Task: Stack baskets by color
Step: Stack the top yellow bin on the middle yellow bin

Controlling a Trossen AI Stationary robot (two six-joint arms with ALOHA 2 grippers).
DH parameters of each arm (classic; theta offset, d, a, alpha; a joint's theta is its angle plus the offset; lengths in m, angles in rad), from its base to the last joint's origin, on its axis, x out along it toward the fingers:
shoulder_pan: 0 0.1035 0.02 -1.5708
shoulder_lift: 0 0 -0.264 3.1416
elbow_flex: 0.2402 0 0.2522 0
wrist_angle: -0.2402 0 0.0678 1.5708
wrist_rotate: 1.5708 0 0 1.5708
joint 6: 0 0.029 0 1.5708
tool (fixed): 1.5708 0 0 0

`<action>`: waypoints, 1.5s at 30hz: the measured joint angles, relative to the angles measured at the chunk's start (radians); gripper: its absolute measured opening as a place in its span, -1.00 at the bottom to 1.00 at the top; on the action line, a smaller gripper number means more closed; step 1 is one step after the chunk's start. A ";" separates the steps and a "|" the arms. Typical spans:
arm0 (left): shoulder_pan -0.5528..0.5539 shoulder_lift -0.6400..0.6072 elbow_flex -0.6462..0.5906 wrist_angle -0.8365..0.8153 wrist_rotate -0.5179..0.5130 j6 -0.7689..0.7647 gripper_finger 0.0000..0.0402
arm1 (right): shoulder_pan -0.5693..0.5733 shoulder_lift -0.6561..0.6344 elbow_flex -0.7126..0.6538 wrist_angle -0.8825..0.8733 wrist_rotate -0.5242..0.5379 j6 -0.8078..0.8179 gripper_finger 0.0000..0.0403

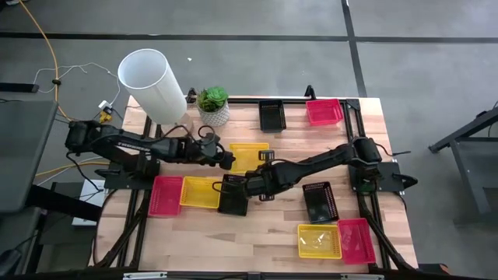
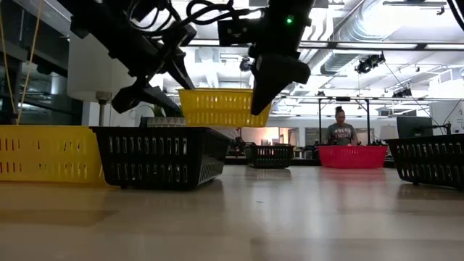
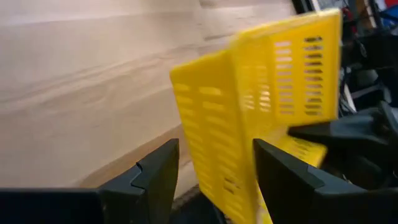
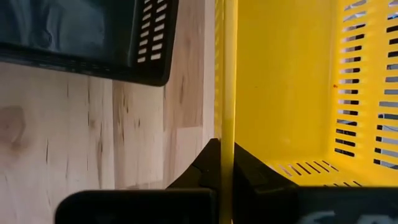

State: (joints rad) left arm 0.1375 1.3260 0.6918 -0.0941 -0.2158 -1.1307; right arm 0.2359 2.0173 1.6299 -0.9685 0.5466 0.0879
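Note:
A yellow basket (image 2: 223, 107) hangs above the table's middle, also seen in the high view (image 1: 247, 154). My right gripper (image 2: 267, 98) is shut on its right end. My left gripper (image 3: 214, 177) is open at the basket's left end (image 3: 211, 137). Its two fingers stand on either side of that end wall, and I see no touch. Below, near the table's front left, a red basket (image 1: 165, 194), a yellow basket (image 1: 200, 193) and a black basket (image 1: 233, 196) rest in a row on their bottoms. My right gripper pinches the rim of one upright wall (image 4: 227, 134) of the yellow basket, with one finger inside the basket and one outside. The fingers come slanting down from the table's right. The basket hangs about level, mouth up, clear of the table.
A black basket (image 1: 271, 115) and a red basket (image 1: 324, 111) sit at the far edge. Another black basket (image 1: 319, 202), a yellow one (image 1: 319, 241) and a red one (image 1: 355, 239) lie front right. A tall white cylinder (image 1: 152, 85) and a potted plant (image 1: 212, 105) stand far left.

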 joint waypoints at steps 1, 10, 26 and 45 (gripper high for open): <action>0.000 0.007 0.000 0.003 -0.007 0.000 -0.09 | 0.000 0.000 0.000 0.001 0.000 0.000 -1.00; 0.000 0.010 0.000 0.042 -0.025 0.055 -0.86 | 0.007 -0.001 0.002 0.009 0.002 0.008 -1.00; 0.033 0.005 0.000 0.037 -0.067 0.125 -1.00 | -0.013 -0.203 0.001 0.066 -0.149 0.122 -0.02; 0.082 -0.279 0.429 -0.824 0.037 0.511 -1.00 | 0.007 -0.652 -0.004 -0.282 0.168 0.521 0.23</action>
State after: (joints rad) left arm 0.2198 1.0473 1.1203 -0.9179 -0.1788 -0.6198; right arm 0.2428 1.3658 1.6260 -1.2501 0.7143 0.6090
